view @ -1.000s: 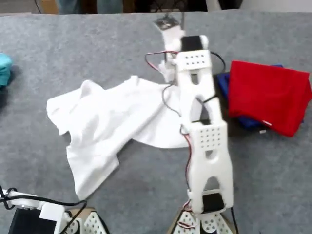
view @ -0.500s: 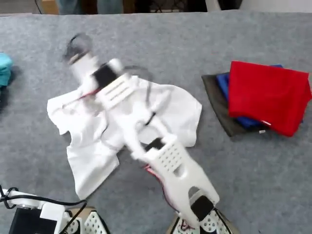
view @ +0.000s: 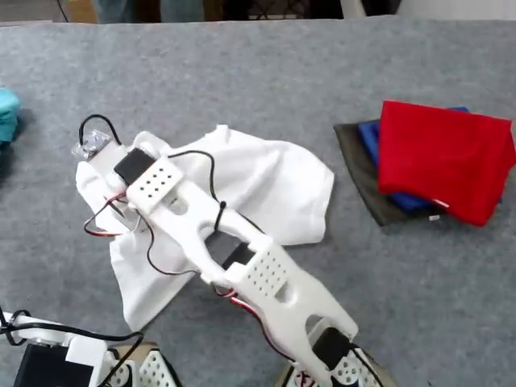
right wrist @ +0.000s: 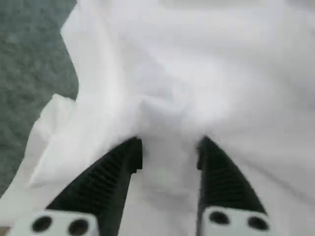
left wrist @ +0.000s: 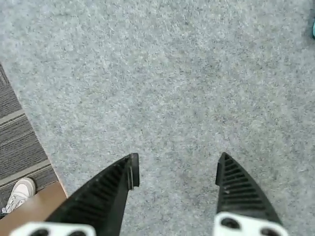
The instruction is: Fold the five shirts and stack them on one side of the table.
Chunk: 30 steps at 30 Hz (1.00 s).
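From the high view, the white shirt (view: 274, 185) lies crumpled mid-table, and the right arm (view: 242, 258) slants across it. A red shirt (view: 443, 153) tops a blue shirt (view: 371, 141) and a dark shirt (view: 355, 157) at the table's (view: 242, 72) side.

In the left wrist view, the left gripper (left wrist: 177, 164) hangs released over bare grey felt.

In the right wrist view, the right gripper (right wrist: 170, 147) is released too, its jaws apart on white cloth.

R gripper (right wrist: 170, 147) low over white shirt (right wrist: 197, 73); two black ribbed fingers (right wrist: 113, 172) spread apart, w/ a raised crease of cloth lying between the tips; contact w/ fabric can't be told; shirt rumpled, soft folds running across it, one loose edge flopped out onto grey table (right wrist: 29, 59); white finger mounts w/ screw holes at the near edge.
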### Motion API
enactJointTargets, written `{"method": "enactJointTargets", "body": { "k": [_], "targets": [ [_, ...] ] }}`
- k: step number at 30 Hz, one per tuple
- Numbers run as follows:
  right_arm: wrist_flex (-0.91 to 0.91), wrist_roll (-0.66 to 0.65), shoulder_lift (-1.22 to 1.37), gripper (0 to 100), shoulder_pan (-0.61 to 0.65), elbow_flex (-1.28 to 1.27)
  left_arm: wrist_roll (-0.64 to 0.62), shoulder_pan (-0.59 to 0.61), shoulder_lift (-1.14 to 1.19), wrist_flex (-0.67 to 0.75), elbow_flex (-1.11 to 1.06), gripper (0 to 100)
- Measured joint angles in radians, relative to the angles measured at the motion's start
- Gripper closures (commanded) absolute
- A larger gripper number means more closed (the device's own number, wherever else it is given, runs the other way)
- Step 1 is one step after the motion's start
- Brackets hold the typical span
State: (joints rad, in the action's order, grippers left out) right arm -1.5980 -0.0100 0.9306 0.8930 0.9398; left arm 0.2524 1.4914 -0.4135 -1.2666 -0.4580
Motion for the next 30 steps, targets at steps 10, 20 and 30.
{"method": "enactJointTargets", "body": {
  "k": [10,20,30],
  "targets": [
    [-0.109,0.000,0.000,98.5,0.000,0.334,0.000,0.000,0.000,0.000,0.000,73],
    [-0.133,0.121,0.123,55.0,0.000,0.385,-0.002,0.000,0.000,0.014,-0.003,73],
    [-0.120,0.155,0.381,94.2,0.043,0.494,-0.006,0.018,0.002,0.064,-0.040,73]
  ]
}}
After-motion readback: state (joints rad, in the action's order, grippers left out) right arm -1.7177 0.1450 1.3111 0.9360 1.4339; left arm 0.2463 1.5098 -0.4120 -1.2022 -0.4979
